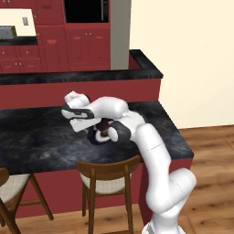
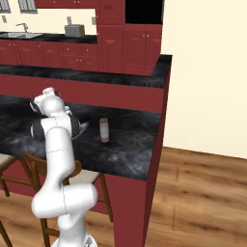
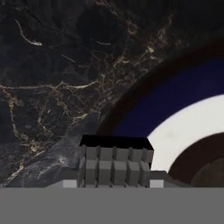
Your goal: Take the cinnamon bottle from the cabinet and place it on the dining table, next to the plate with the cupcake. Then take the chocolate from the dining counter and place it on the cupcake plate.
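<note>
The claw (image 3: 116, 181) is clenched on the chocolate (image 3: 116, 162), a ridged, segmented block that sits square between its tips. The grip takes the bar across its width, probably so it stays level and can be let go flat.

In the hand view the chocolate hangs over the dark marbled surface (image 3: 52, 65) and the edge of the plate (image 3: 175, 100). The plate's dark blue rim curves past partly beneath the claw, and its white centre lies further out to the right. The brown edge of the cupcake (image 3: 205, 162) shows beyond the white, toward the far side of the plate. That bare white strip between rim and cupcake looks like the fitting spot for the bar, since it is near the claw and free of the cake.

The bottle (image 2: 103, 130) stands upright on the same surface, a little beyond the plate from the claw and apart from it. The first half of the task therefore looks settled. What seems left is a short carry sideways past the rim, then a release low enough that the bar does not tip off the plate.
</note>
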